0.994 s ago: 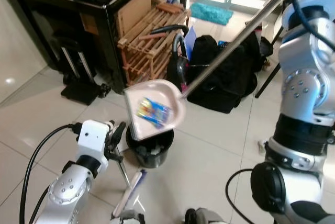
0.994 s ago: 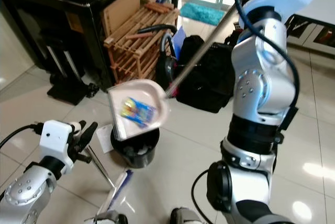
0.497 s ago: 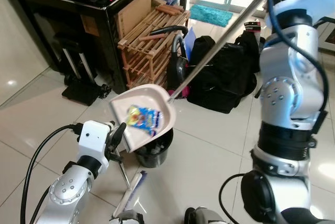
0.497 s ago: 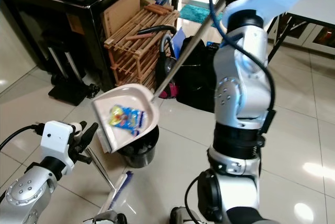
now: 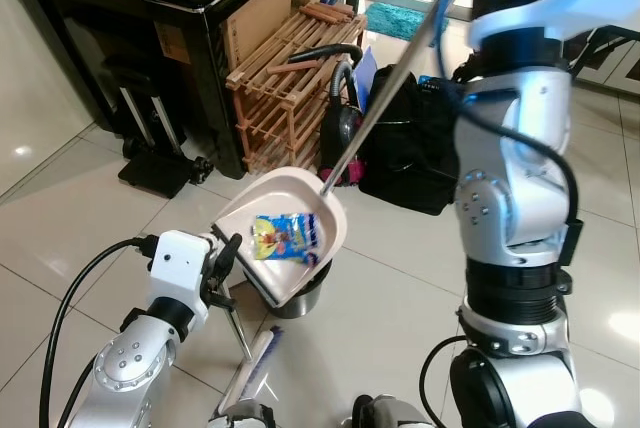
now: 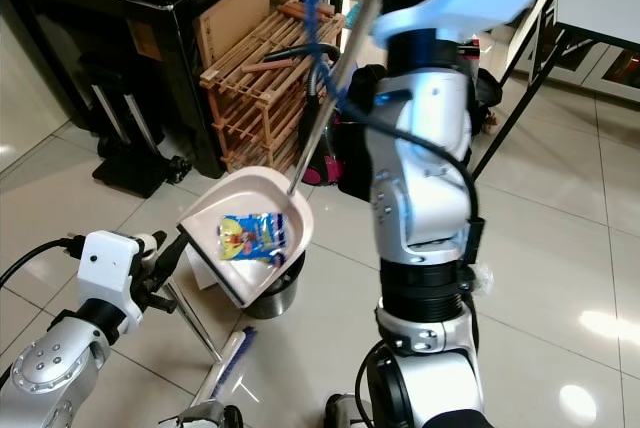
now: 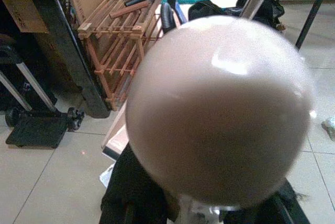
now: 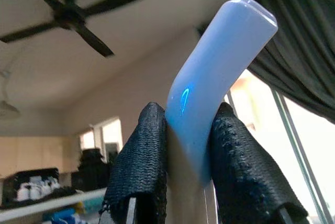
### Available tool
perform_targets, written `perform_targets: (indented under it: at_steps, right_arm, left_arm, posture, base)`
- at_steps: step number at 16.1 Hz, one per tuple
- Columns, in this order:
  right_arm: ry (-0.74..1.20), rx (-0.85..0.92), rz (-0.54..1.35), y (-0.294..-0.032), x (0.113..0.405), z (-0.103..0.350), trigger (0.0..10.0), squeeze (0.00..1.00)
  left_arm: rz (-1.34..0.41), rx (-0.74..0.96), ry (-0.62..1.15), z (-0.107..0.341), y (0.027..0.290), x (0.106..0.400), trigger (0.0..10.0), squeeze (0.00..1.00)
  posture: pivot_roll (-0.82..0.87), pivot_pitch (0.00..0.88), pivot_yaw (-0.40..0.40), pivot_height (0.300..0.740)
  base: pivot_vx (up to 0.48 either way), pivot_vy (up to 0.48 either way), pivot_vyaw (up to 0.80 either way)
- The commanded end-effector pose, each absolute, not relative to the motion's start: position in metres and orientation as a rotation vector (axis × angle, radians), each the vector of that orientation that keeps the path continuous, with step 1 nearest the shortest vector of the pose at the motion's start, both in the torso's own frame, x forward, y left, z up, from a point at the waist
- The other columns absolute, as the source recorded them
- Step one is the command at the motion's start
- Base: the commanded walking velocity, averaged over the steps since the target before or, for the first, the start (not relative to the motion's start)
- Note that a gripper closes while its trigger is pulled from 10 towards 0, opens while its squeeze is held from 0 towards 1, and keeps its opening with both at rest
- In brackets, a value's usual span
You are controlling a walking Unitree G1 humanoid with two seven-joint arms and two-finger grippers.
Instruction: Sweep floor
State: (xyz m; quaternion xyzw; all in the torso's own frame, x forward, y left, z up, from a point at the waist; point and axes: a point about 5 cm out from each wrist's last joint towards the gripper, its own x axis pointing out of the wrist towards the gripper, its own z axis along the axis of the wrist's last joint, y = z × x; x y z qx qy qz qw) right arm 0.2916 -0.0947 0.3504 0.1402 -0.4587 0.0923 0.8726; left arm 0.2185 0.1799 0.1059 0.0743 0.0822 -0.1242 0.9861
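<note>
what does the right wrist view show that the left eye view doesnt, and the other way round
Right wrist view: the right gripper's fingers clamped on the pale handle tip, with a ceiling fan above. Left eye view: the pink dustpan tilted over the black bin, a colourful wrapper lying in it, the left gripper beside it, and a wooden rack behind. Shared: the dustpan's long handle, its shaft in one, its tip in the other.
</note>
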Motion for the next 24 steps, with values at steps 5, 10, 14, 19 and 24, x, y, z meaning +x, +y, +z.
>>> perform_targets:
  at_steps: [5,10,14,19,24]
  right_arm:
    - [-1.146,0.264,0.21,-0.085,0.277,0.363,10.0,0.0]
    - [-1.242,0.233,0.167,-0.081,0.283,0.374,10.0,0.0]
    - [-1.312,0.208,0.173,-0.074,0.289,0.388,10.0,0.0]
    - [-1.404,0.183,0.261,-0.047,0.288,0.4,10.0,0.0]
    - [-1.492,0.122,0.352,-0.023,0.275,0.4,10.0,0.0]
  left_arm:
    - [-0.255,0.168,0.156,0.106,0.181,0.217,10.0,0.0]
    - [-0.249,0.18,0.156,0.108,0.185,0.214,10.0,0.0]
    - [-0.247,0.191,0.161,0.108,0.188,0.212,10.0,0.0]
    - [-0.235,0.207,0.16,0.11,0.192,0.207,10.0,0.0]
    - [-0.236,0.214,0.159,0.111,0.193,0.207,10.0,0.0]
  posture:
    - [0.02,0.107,-0.008,0.74]
    - [0.05,0.119,-0.015,0.74]
    - [0.06,0.131,-0.02,0.74]
    - [0.08,0.145,-0.035,0.74]
    - [0.09,0.148,-0.036,0.74]
  base:
    - [0.0,0.0,0.0]
    - [0.0,0.0,0.0]
    - [0.0,0.0,0.0]
    - [0.0,0.0,0.0]
    - [0.0,0.0,0.0]
